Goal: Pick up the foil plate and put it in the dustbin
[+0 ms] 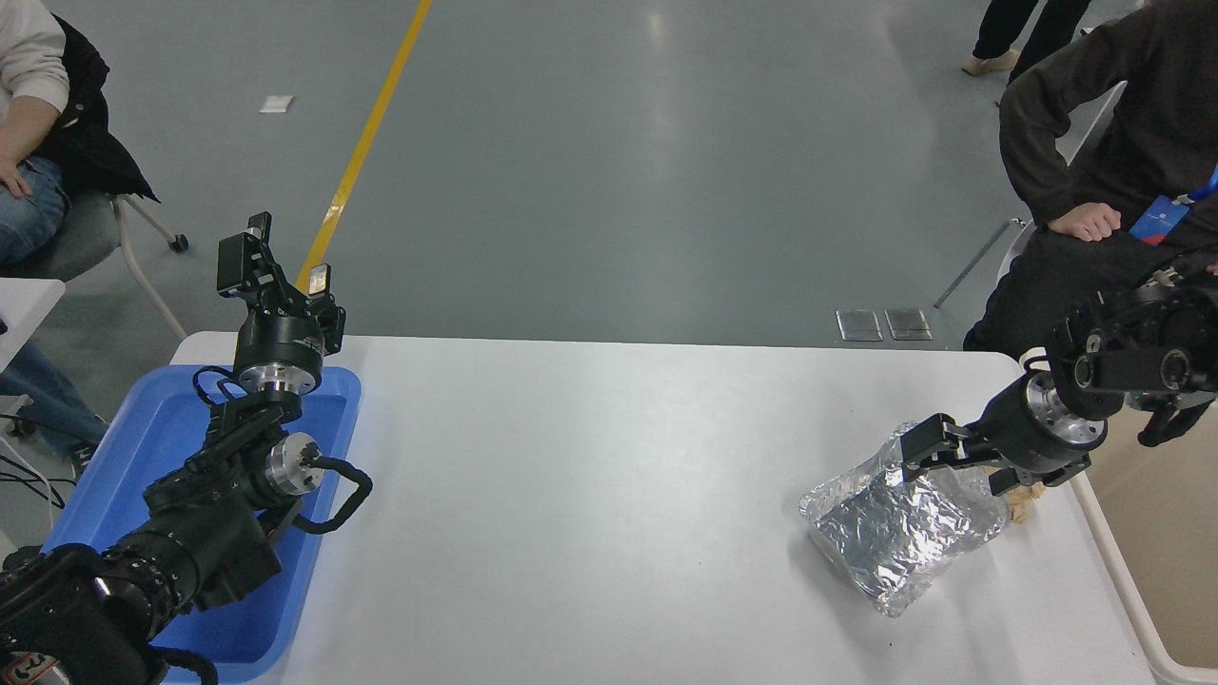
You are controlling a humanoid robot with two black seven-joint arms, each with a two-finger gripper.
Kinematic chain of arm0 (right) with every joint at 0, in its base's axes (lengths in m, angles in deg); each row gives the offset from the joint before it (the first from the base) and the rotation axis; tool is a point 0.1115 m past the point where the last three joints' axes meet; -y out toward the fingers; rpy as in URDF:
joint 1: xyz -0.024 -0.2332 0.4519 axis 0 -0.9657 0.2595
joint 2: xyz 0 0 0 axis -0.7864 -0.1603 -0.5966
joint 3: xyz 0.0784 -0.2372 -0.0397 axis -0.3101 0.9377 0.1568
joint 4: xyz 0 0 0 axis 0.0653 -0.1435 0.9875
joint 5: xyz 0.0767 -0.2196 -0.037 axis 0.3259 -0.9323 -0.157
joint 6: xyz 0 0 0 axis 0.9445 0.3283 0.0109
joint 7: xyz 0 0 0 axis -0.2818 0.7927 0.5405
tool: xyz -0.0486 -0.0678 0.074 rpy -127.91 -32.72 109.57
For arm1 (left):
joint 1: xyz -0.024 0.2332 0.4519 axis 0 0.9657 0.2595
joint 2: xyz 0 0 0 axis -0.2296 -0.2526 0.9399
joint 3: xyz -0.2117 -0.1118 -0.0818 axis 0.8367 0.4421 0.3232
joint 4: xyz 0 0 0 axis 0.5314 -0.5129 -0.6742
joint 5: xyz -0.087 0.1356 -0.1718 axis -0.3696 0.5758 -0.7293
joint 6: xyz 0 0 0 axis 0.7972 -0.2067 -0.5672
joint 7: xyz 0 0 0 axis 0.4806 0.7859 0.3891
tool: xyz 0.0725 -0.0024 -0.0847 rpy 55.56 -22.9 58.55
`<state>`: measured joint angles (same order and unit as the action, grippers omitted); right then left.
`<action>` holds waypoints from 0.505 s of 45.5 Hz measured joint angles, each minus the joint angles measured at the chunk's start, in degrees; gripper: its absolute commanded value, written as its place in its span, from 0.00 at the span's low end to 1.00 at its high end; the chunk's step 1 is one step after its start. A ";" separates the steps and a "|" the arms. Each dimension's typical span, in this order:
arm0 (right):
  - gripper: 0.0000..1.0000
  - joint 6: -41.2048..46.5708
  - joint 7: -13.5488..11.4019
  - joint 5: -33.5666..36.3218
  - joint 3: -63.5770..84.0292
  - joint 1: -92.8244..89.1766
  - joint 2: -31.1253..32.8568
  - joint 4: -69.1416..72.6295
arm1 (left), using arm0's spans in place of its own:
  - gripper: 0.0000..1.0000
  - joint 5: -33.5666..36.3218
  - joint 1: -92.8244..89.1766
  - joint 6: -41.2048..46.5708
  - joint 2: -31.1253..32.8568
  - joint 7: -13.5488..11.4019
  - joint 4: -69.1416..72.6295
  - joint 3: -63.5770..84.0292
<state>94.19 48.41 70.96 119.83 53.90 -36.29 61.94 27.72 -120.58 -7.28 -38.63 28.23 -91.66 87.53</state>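
The foil plate [904, 538], a wrinkled silver tray, lies on the white table at the right, its far edge tipped up. My right gripper [961, 461] comes in from the right edge and hovers well above that far edge. It is open. The beige dustbin [1109, 552] stands beside the table's right edge, only partly in view. My left gripper [281, 266] is open and parked above the blue tray at the left.
A small tan wad [1026, 502] lies just right of the foil plate, under my right wrist. A shallow blue tray [143, 447] sits at the table's left end. One person sits at the far right [1123, 143], another at the far left [38, 143].
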 measured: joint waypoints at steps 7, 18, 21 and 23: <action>1.00 -0.40 0.00 0.00 -0.24 -1.36 0.00 -0.99 | 1.00 0.00 0.00 0.00 0.00 0.00 0.00 0.00; 1.00 -1.14 -0.04 -0.04 -0.78 -5.34 0.24 -4.18 | 1.00 0.00 0.00 0.00 0.00 0.00 0.00 0.00; 1.00 -1.36 -0.06 -0.28 -0.96 -6.81 0.67 -5.20 | 1.00 0.00 -0.01 0.00 0.00 0.00 0.00 0.00; 1.00 -1.53 -0.07 -0.50 -1.19 -7.61 0.91 -5.71 | 1.00 0.00 -0.01 0.00 0.00 0.00 0.00 0.00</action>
<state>92.66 48.34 70.46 118.64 46.29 -35.39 56.23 27.72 -120.60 -7.28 -38.63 28.24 -91.66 87.53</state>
